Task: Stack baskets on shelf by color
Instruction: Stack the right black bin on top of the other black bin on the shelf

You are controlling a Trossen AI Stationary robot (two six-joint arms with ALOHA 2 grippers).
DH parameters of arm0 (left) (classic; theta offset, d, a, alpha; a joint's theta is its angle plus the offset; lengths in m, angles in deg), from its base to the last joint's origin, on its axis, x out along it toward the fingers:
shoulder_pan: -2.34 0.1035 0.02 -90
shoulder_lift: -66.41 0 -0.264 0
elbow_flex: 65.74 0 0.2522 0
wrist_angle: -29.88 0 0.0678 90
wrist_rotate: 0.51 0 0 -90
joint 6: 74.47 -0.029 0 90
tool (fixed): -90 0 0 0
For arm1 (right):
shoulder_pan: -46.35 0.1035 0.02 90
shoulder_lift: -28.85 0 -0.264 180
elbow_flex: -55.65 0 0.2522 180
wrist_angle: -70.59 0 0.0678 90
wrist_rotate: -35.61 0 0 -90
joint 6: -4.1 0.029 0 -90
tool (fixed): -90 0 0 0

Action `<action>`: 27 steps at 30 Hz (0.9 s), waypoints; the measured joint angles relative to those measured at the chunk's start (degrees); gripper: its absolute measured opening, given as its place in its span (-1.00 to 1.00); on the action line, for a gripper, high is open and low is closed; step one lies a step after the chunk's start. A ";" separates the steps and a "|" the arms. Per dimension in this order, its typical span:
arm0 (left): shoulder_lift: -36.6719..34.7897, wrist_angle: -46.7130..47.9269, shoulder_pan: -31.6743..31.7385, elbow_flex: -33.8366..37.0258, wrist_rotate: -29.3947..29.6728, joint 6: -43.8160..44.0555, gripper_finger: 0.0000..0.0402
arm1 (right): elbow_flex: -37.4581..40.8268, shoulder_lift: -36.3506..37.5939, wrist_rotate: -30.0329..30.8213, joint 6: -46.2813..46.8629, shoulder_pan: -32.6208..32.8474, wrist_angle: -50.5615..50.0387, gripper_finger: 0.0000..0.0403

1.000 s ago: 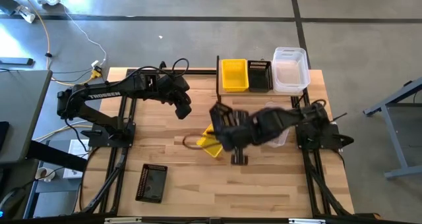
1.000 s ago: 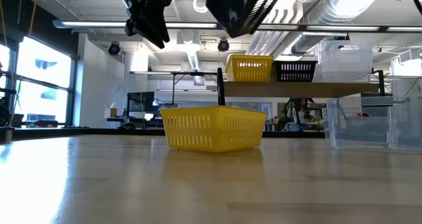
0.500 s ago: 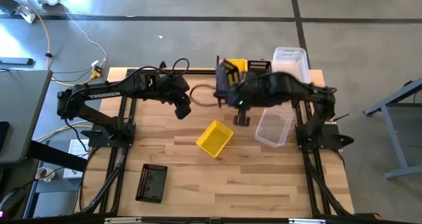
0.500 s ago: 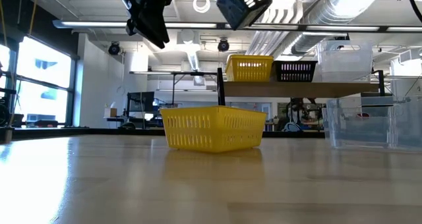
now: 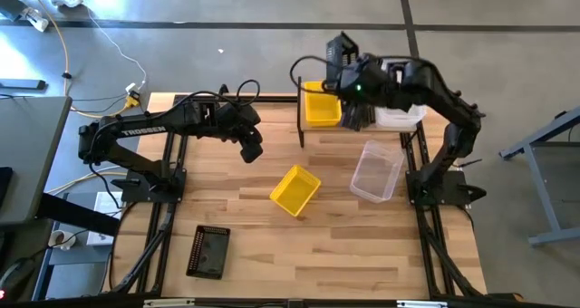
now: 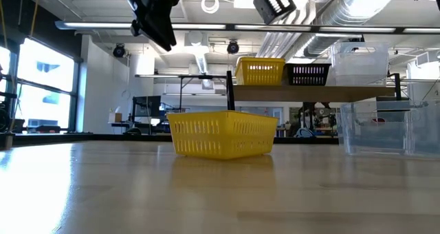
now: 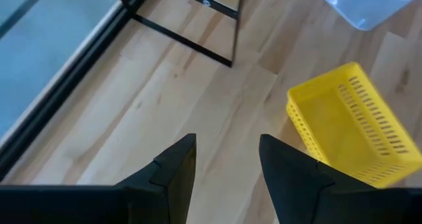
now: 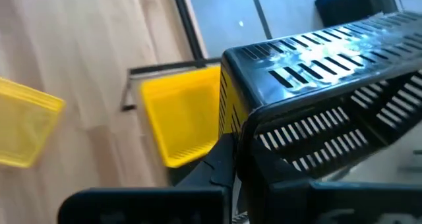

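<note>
My right gripper [image 5: 348,75] is high over the shelf [image 6: 309,93] at the table's far edge, shut on a black mesh basket [image 6: 275,1]. On the shelf stand a yellow basket [image 6: 260,71], a black basket [image 6: 307,73] and a clear basket [image 6: 357,62]. On the table rest on their bottoms a yellow basket [image 5: 295,189], a clear basket [image 5: 376,170] and a black basket [image 5: 208,251]. My left gripper [image 5: 252,149] hangs open above the table's left half, with the yellow basket [image 7: 349,125] ahead of it. My right gripper holds the black mesh basket by one slotted side wall [image 8: 264,141]. One finger [image 8: 217,165] lies against the outside of that wall; the other is on the inside. The basket is lifted clear and tilted, above the yellow basket on the shelf [image 8: 181,118].
The shelf's black posts [image 5: 300,113] stand at the far edge, about mid-table. The yellow and clear baskets lie mid-table between the arms; the black one lies near the left near corner. Bare wood shows along the near edge [image 5: 344,263].
My right gripper has carried the black basket from above the table's middle toward the far edge and upward, to above the shelf, turning as it went. The yellow basket on the table, hidden under the arm before, now shows whole. My left arm kept still.
</note>
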 joint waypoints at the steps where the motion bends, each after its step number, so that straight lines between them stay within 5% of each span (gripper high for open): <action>1: 0.00 0.00 0.04 0.00 0.65 0.00 -0.22 | 0.02 0.00 -0.25 -1.03 -1.16 0.00 -1.00; 11: 0.00 0.00 3.55 0.01 2.31 0.02 -0.22 | 9.78 2.40 -5.02 -6.27 -9.05 0.00 -1.00; 27: 0.00 -0.02 8.37 0.02 2.30 0.07 -0.22 | 21.38 4.04 -5.16 -11.07 -8.70 0.01 -1.00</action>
